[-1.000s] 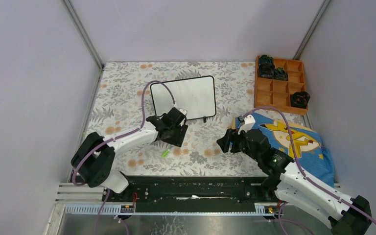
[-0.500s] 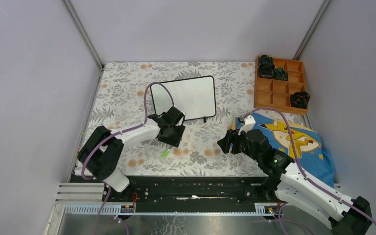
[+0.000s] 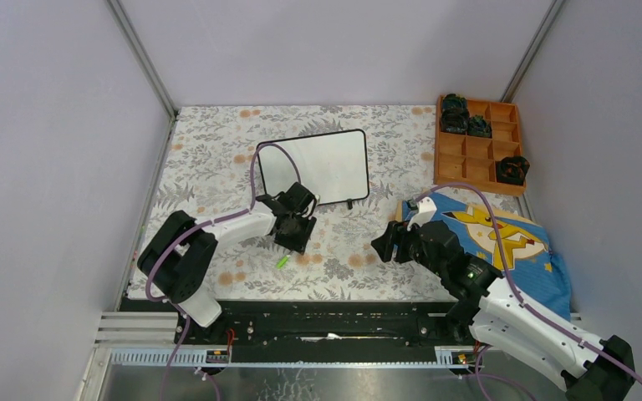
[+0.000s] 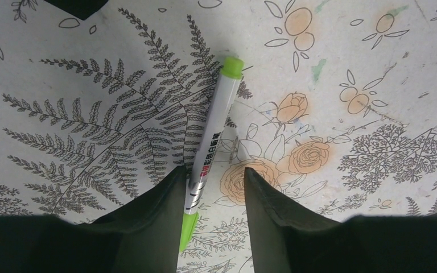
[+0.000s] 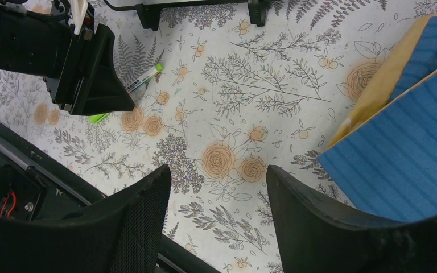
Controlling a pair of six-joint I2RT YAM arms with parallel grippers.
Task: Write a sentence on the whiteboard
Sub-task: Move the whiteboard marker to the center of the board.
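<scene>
Left end effector (image 4: 210,173): its two black fingers stand apart, one on each side of a marker pen. In the left wrist view the left finger (image 4: 159,193) sits right against the pen's barrel. A strip of bare cloth shows between the pen and the right finger. The pen is straddled, not clamped.
Marker pen (image 4: 216,125): white barrel with printed lettering and lime-green ends, lying flat on the floral cloth. One green end points away from the fingers and the other passes between them. In the top view only a green tip (image 3: 282,261) shows, on the near side of the end effector.
Right end effector (image 5: 217,173): its fingers are spread wide with nothing between them. It hangs over the cloth, well apart from the pen.
Whiteboard (image 3: 326,163): on the counter just beyond the left end effector, near the middle. It has a black frame and rounded corners, and its face reads plain white from above. Its black feet show at the top of the right wrist view.
Counter (image 3: 209,150): covered with a cloth printed with ferns and roses.
Blue Pikachu fabric (image 3: 510,242): lies at the right, beside the right arm.
Wooden compartment tray (image 3: 478,154): at the far right corner, with dark items in several compartments.
</scene>
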